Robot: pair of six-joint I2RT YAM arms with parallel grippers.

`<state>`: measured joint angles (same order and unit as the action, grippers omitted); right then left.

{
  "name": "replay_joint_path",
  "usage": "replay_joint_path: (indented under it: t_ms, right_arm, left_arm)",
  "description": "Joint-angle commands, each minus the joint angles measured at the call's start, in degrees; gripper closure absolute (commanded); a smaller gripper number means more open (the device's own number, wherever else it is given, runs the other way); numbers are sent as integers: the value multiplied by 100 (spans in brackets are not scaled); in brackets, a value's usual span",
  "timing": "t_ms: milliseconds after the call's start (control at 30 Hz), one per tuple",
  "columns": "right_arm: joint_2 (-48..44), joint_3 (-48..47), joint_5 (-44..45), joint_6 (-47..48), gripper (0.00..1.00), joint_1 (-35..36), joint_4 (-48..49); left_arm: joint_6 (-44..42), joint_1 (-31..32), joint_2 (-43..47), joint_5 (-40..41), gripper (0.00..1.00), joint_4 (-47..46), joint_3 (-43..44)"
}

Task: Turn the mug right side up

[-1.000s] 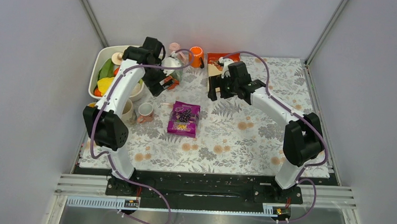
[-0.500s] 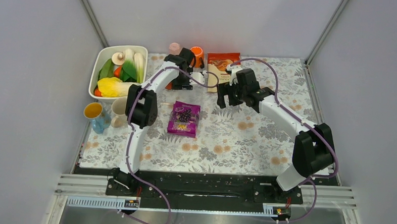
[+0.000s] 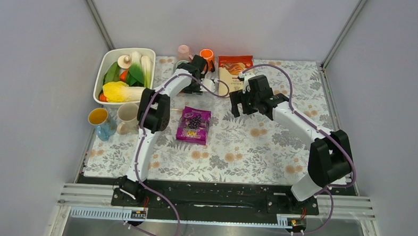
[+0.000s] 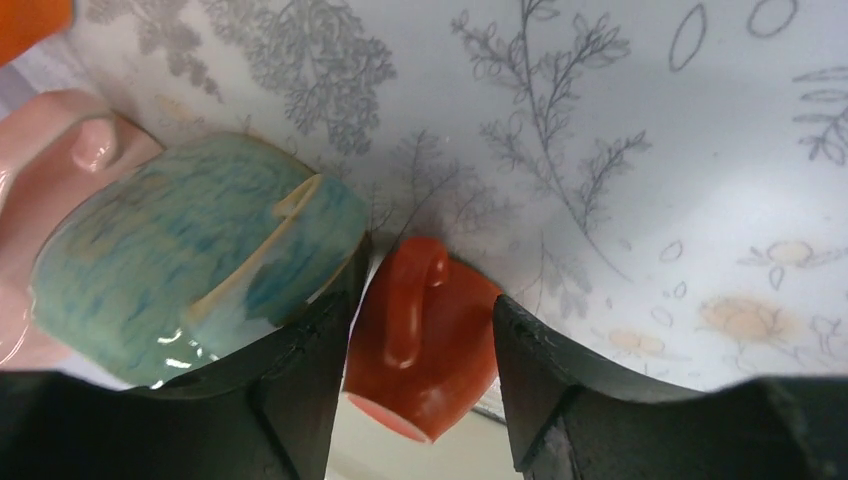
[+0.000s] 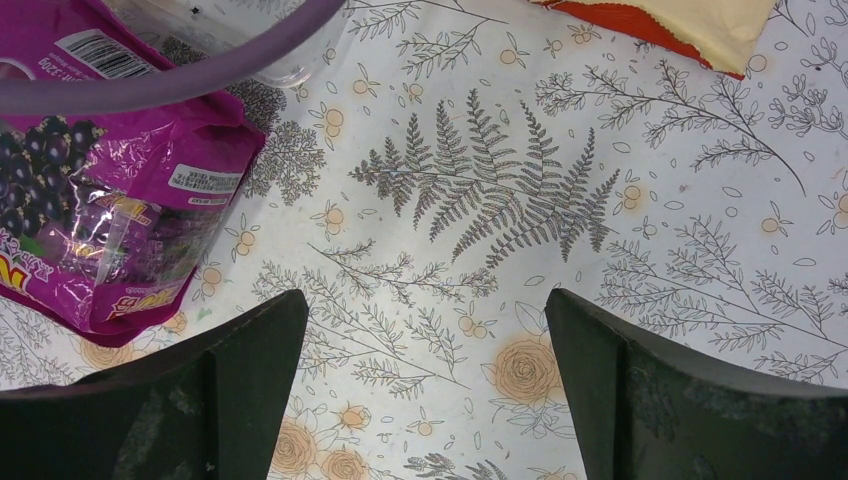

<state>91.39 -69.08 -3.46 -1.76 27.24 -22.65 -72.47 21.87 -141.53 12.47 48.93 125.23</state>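
Observation:
A red mug point(image 4: 425, 345) sits between the fingers of my left gripper point(image 4: 405, 400), which is closing on it. The mug is tilted, its handle faces the wrist camera, and one flat end points toward the camera. I cannot tell which end. In the top view my left gripper point(image 3: 197, 70) is at the back of the table and hides the red mug. My right gripper point(image 3: 240, 102) is open and empty above the flowered cloth. It also shows in the right wrist view point(image 5: 425, 390).
A teal mug point(image 4: 190, 270) and a pink mug point(image 4: 45, 160) stand close left of the red mug. An orange mug point(image 3: 207, 58) is behind. A purple snack bag point(image 3: 194, 125), a red-yellow packet point(image 3: 233, 67), a vegetable tub point(image 3: 103, 73) and two mugs point(image 3: 123, 116) lie around.
My left arm has swung from beside the vegetable tub to the mugs at the back middle. My right gripper has shifted a little to the right.

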Motion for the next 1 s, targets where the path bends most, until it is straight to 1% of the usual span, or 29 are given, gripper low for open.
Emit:
replay_joint_path:
  t_ms: [0, 67, 133, 200, 267, 300, 367, 433, 533, 600, 767, 967]
  right_arm:
    - [-124, -69, 213, 72, 1, -9, -9]
    - [-129, -63, 252, 72, 1, -9, -25]
    - [-147, -49, 259, 80, 1, -9, -22]
    - [-129, -66, 275, 83, 1, -8, -22]
    - [-102, -91, 270, 67, 1, -9, -27]
    - [-99, -101, 260, 51, 1, -9, -23]
    - [-100, -122, 214, 25, 1, -9, -23]
    - [-123, -130, 189, 18, 1, -9, -25]
    - [-188, -132, 209, 25, 1, -9, -60]
    - [-244, -124, 213, 34, 1, -8, -102]
    - [-399, -51, 146, -1, 1, -9, -92]
    - [-555, 70, -211, -143, 1, -6, 160]
  left_arm:
    - [-238, -21, -90, 108, 43, -349, 249]
    - [-232, -16, -151, 122, 48, -146, 232]
    - [-196, -18, -101, 85, 56, -45, 47]
    - [-189, -16, 8, 69, 71, -41, -136]
    - [-137, -19, 80, 55, 83, -46, -202]
    - [-110, -17, 116, 47, 87, -56, -213]
    - [-5, -16, 179, 58, 92, -147, -216]
    - [53, -17, 242, 61, 100, -154, -217]
    - [196, -7, 380, 51, 100, -165, -249]
    - [437, 16, 518, 52, 100, -256, -286]
    - [1382, 27, 1084, -318, 100, -346, -310]
    - [2415, 34, 1767, -769, 100, -327, -631]
